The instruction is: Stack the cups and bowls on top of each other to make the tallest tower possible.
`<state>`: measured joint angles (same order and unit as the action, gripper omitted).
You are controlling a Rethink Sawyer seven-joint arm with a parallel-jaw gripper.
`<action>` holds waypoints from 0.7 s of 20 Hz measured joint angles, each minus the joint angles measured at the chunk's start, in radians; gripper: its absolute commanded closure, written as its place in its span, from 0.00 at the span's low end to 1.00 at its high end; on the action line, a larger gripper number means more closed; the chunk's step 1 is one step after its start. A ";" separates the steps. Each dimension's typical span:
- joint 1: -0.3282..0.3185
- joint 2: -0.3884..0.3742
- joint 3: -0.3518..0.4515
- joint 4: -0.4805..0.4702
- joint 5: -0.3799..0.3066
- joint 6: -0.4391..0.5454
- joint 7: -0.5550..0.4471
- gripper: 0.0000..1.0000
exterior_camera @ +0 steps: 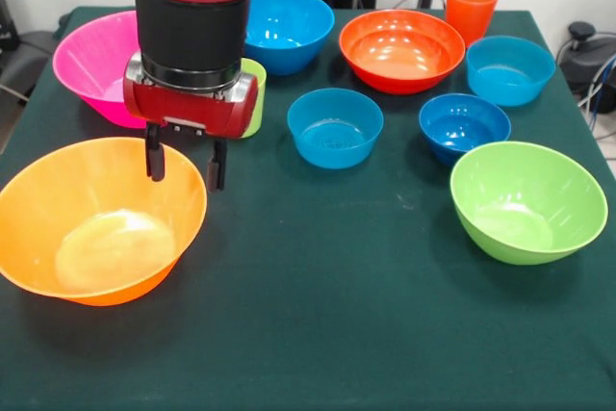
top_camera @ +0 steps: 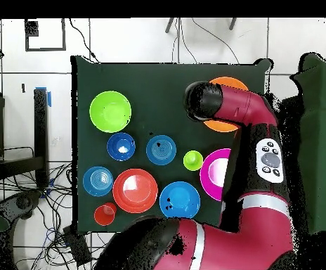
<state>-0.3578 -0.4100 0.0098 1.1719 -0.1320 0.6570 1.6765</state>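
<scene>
Large light-orange bowl upright at near left, empty end effector parted over its right rim; lime-green cup behind, pink bowl far left.

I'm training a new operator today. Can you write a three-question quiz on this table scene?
1. True or false: the hand hangs open over the rim of the big orange bowl.
2. Which bowl sits upside down? A) pink bowl B) red bowl C) none
3. Fill in: the orange cup stands at the table's far ____.

Key: 1 true; 2 C; 3 corner.
</scene>
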 measured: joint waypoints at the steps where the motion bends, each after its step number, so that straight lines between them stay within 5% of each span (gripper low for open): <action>1: -0.001 0.001 0.001 0.000 0.000 0.000 0.000 0.00; 14: -0.014 0.016 0.019 0.000 -0.005 0.000 0.000 0.00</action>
<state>-0.3714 -0.3940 0.0288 1.1717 -0.1366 0.6570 1.6765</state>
